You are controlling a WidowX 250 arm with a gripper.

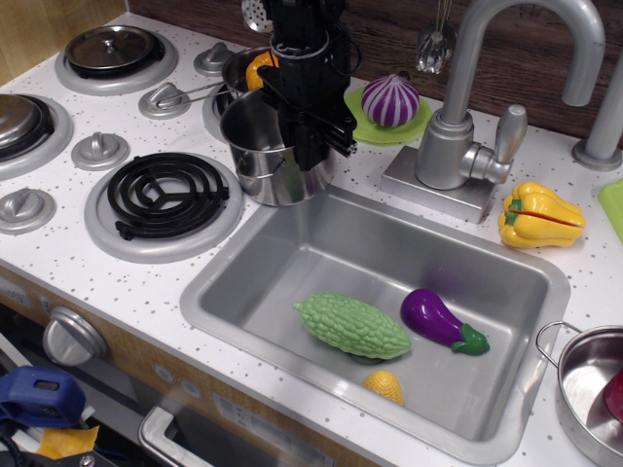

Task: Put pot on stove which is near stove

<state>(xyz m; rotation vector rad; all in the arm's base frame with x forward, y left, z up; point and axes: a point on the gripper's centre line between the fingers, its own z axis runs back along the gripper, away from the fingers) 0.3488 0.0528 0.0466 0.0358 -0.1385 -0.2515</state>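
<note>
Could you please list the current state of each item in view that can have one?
gripper: closed on the pot's rim
pot: upright, gripped, beside the stove
stove: holds pans
sink: holds vegetables
faucet handle: raised

**Sink, Vegetables and Fittings Around the Counter**

A steel sink (292, 263) fills the lower centre, holding a green bitter gourd (351, 326), a purple eggplant (440, 321) and a small yellow corn piece (385, 386). At right lies a yellow pepper (538, 214). A grey faucet (477, 107) stands at upper right, beside a purple onion (390, 100) on a green plate (358, 125).
</note>
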